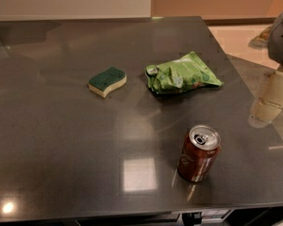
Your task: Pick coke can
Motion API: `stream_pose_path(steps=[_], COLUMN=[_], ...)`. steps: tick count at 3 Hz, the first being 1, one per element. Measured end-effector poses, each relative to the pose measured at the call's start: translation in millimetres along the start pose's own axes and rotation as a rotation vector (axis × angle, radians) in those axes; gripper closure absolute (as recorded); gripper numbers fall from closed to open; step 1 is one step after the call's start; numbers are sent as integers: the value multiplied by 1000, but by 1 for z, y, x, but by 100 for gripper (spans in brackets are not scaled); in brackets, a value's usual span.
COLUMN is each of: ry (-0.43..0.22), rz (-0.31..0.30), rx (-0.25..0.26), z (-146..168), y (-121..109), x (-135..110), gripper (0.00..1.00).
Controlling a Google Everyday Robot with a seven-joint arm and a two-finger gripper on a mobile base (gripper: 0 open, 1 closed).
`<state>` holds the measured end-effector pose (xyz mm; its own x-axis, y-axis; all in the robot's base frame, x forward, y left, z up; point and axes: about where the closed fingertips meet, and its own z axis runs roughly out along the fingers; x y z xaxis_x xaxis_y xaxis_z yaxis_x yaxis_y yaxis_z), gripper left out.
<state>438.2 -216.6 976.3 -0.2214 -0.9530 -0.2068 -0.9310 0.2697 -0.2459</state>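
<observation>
Red coke can (pixel 198 153) stands upright, gripper (pixel 267 102) at right.

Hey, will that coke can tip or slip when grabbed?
The coke can stands upright and narrow, so a sideways nudge could tip and roll it. Its glossy wall may be slippery. The gripper sits off at the right edge.

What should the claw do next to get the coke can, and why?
Probably swing the claw leftward in view and nearer the camera, to hover over the coke can. The claw sits at the view's right edge, well apart from the can, which stands upright, touching nothing else.
</observation>
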Motion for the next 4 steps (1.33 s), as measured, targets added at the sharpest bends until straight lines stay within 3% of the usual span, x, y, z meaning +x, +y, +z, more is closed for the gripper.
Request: stream_pose_path(steps=[1,2,4], ry=[0,-42,-178], rz=[0,-30,-157], rx=[0,-24,-123], z=[0,2,23], y=[0,5,44], x=[0,-6,-35], gripper=[0,0,0])
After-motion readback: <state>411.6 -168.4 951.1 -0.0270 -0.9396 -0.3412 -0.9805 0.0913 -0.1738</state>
